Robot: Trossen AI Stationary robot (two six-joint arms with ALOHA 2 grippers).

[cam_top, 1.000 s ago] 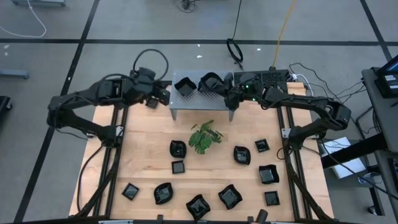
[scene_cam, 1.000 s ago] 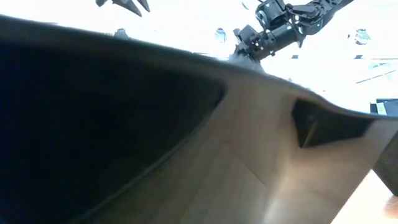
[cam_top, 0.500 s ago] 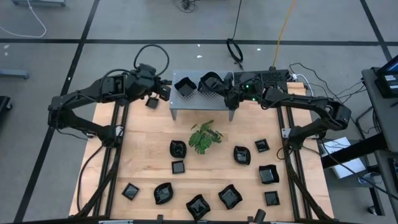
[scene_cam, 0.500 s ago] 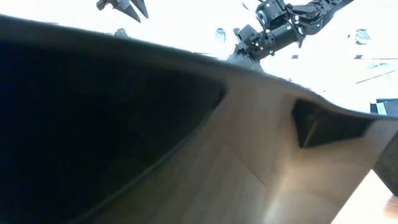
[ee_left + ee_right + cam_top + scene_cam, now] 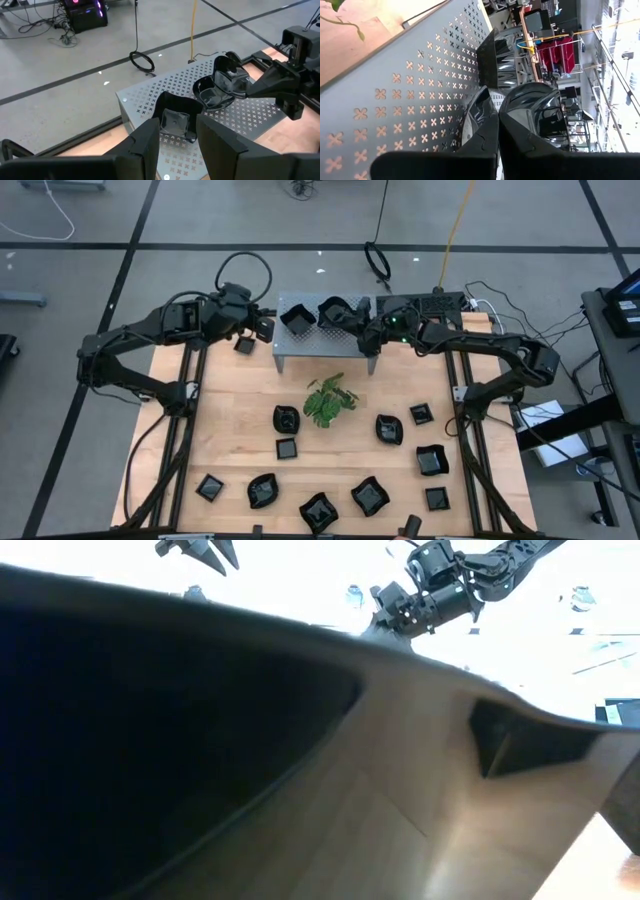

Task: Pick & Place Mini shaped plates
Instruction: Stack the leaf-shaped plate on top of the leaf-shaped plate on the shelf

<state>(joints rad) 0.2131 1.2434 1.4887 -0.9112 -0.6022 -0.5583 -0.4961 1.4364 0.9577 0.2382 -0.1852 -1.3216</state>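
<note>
Three glossy black mini plates are at the grey perforated stand [image 5: 322,340], one of them held over another. The square plate [image 5: 174,121] rests flat on its base. The rounded plate [image 5: 218,89] I hold is tilted beside it, with my right gripper [image 5: 498,125] shut on it. My left gripper [image 5: 179,145] hovers open just off the stand's left end, facing the square plate. Several more black plates [image 5: 286,419] lie flat on the wooden table. My right gripper pinches the rounded plate's rim [image 5: 496,102] on its right side, the wall caught between the two fingers. The fingers come in roughly level from the table's right. The plate is tilted, its far rim [image 5: 231,59] raised and its lower part at the stand's top.
A green leafy plant [image 5: 330,398] stands mid-table in front of the stand. Black plates [image 5: 432,460] are scattered over the near half of the table. A dark nearby shape [image 5: 170,740] fills most of the low view. Cables [image 5: 378,260] lie on the floor beyond.
My right gripper has barely moved, and the rounded plate has stayed with it. My left gripper has edged slightly closer to the stand and stayed open.
</note>
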